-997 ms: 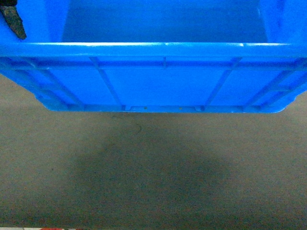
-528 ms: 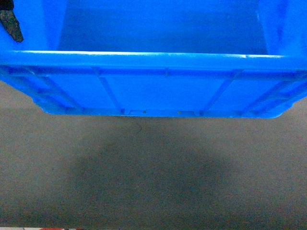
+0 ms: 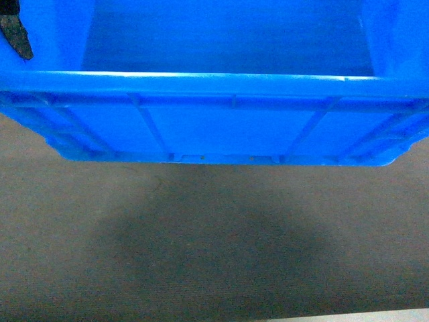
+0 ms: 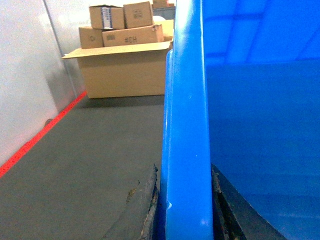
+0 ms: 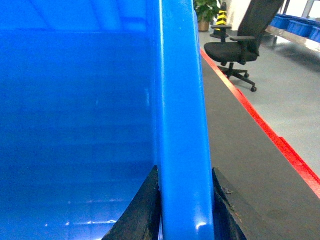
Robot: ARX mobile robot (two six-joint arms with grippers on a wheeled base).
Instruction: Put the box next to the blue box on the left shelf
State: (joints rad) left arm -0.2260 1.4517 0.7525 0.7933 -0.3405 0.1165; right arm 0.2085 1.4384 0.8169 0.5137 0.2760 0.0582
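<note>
we see the grey carpeted floor (image 3: 214,241) filling the lower part of the head view, with a dark shadow (image 3: 214,241) on it directly under the load; above it hangs the blue plastic crate (image 3: 228,121), clear of the floor, its thick rim running straight across the view and its ribbed near wall facing us, a small notched tab at the bottom edge; the crate's inside shows nothing in it; in the left wrist view a big open cardboard carton (image 4: 122,70) stands well apart by the wall, smaller cardboard boxes (image 4: 122,25) stacked on it, and a red floor line (image 4: 42,135) runs along the wall; in the right wrist view a black office chair (image 5: 240,45) stands beyond another red line; our left gripper (image 4: 182,200) pinches the crate's left rim, one worn dark finger on each side of it; our right gripper (image 5: 182,200) clamps the right rim the same way; a dark finger (image 3: 17,37) shows at the head view's upper left.
</note>
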